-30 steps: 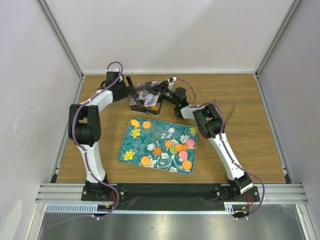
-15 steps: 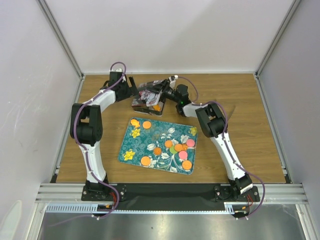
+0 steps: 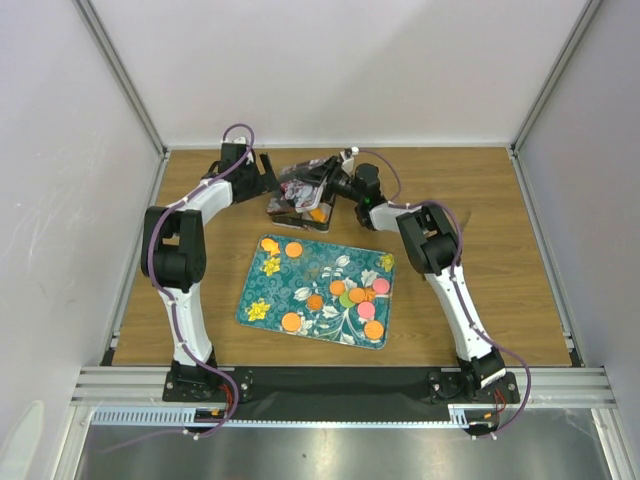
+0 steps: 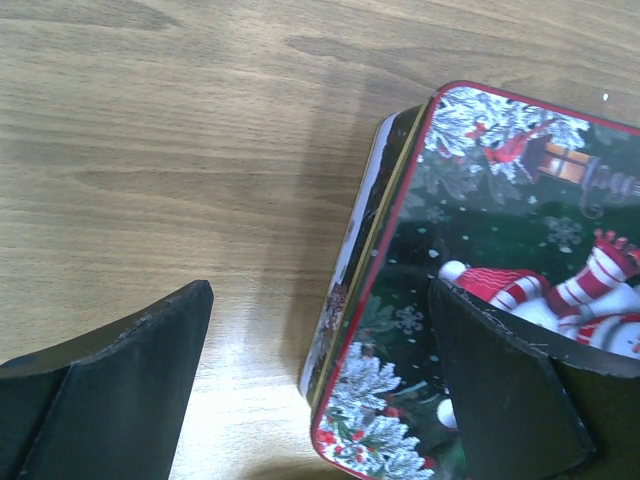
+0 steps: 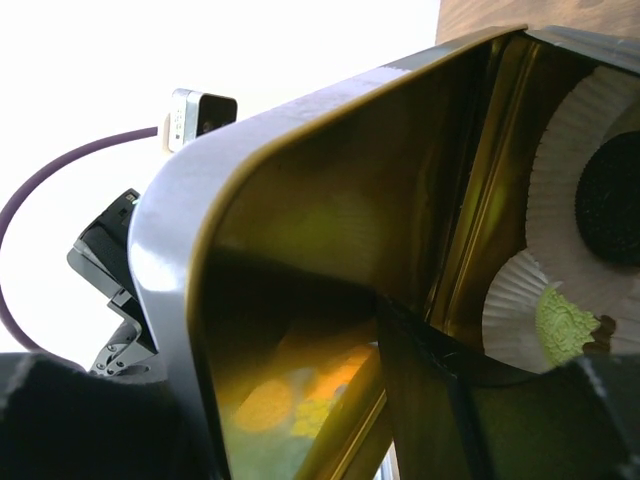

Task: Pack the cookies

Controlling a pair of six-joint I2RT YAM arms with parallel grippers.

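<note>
Several orange, pink and green cookies (image 3: 352, 296) lie on a floral tray (image 3: 262, 290). A Christmas-print tin (image 3: 285, 207) stands behind the tray. My right gripper (image 3: 325, 180) is shut on the tin's lid (image 3: 303, 183) and holds it tilted up; one finger (image 5: 430, 400) sits against the lid's gold inner side (image 5: 330, 200). Inside the tin, white paper cups (image 5: 570, 150) hold a black cookie (image 5: 610, 200) and a green cookie (image 5: 565, 325). My left gripper (image 3: 268, 178) is open, its fingers straddling the lid's left corner (image 4: 500, 200) above the tin wall (image 4: 360, 240).
An orange cookie (image 3: 316, 213) shows in the open tin. The wooden table (image 3: 500, 250) is walled by white panels on three sides. Both arms reach over the back of the table, either side of the tin.
The right gripper has barely moved the lid edge. The left gripper has shifted slightly right toward the tin. The tray and its cookies have not moved.
</note>
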